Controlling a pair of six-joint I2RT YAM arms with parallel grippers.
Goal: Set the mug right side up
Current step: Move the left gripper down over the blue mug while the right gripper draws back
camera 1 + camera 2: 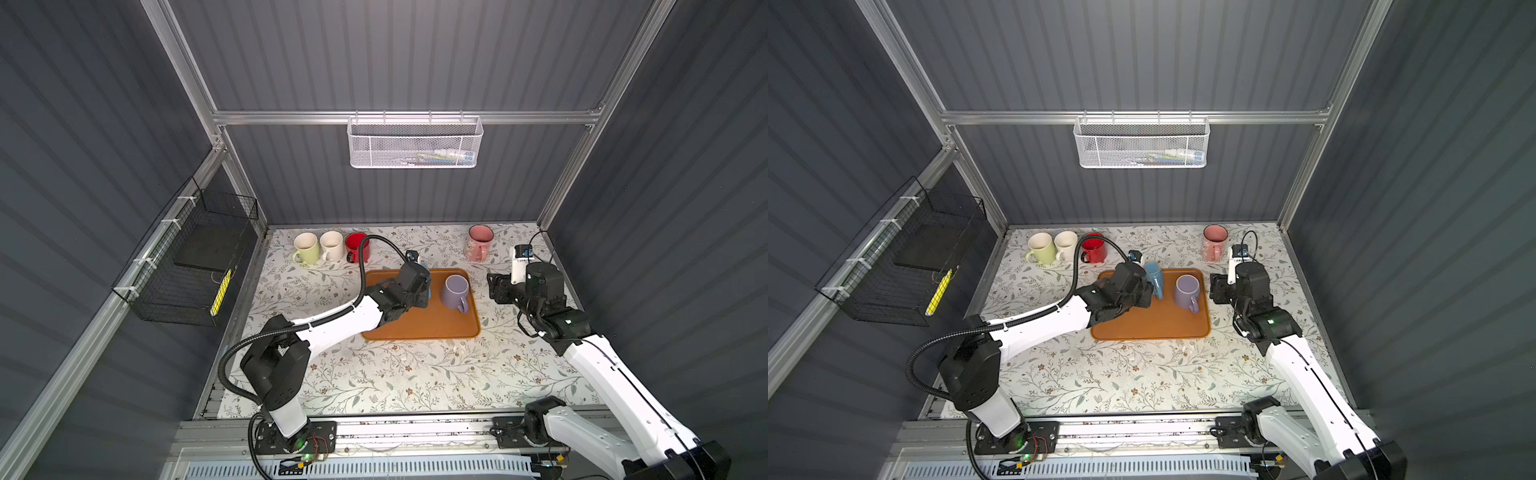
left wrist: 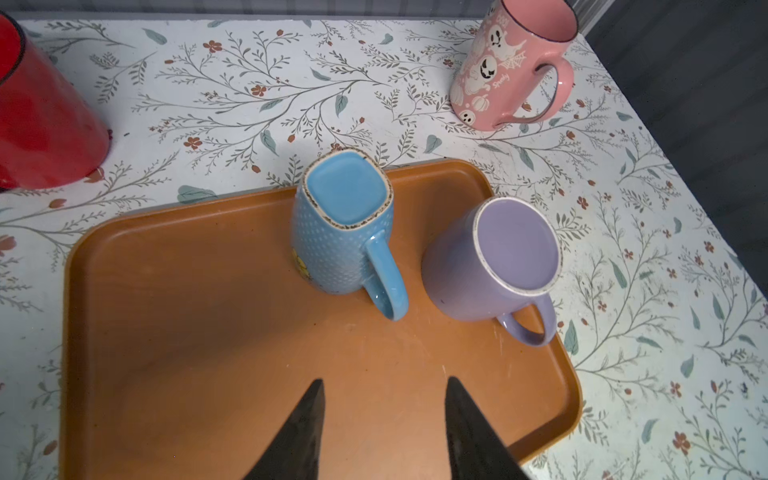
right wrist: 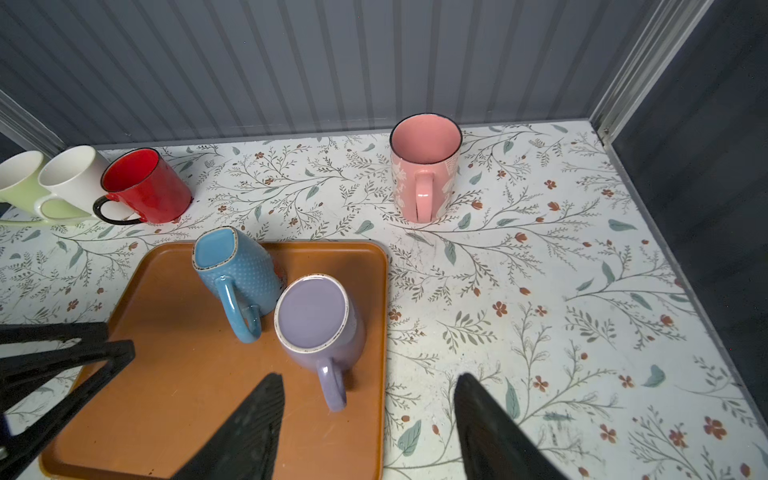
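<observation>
The left pincer hangs part open and empty over the orange plastic tray, facing the upside-down blue dimpled ceramic mug. It should grip the body squarely and lift clear before rolling, since the inverted lavender ceramic mug stands just beside it. The right pincer is open and empty.

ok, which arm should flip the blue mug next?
Left. The left gripper hangs open over the tray, facing the handle of the upside-down blue mug, nothing in between. The right gripper, also open, sits at the tray's right edge, with the purple mug standing between it and the blue one.
</observation>
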